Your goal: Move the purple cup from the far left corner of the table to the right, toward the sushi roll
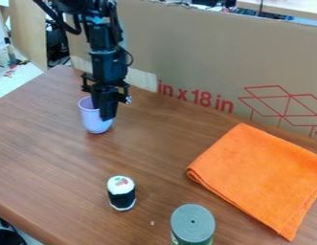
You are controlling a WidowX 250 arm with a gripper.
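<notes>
Objects on the wooden desk (51,143), from left to right. The pale purple cup (94,123) stands upright toward the far left; its contents are partly hidden and cannot be told. The black claw (108,118) points downward at the cup's right side, overlapping its rim in view; whether it is apart, together or clamped on the cup cannot be told. Nearer the front edge stands a small black-and-white cylinder (121,197), its white top marked red and green. To its right, a can (193,223) shows a grey top, its interior hidden. At far right lies a folded orange cloth (263,177).
</notes>
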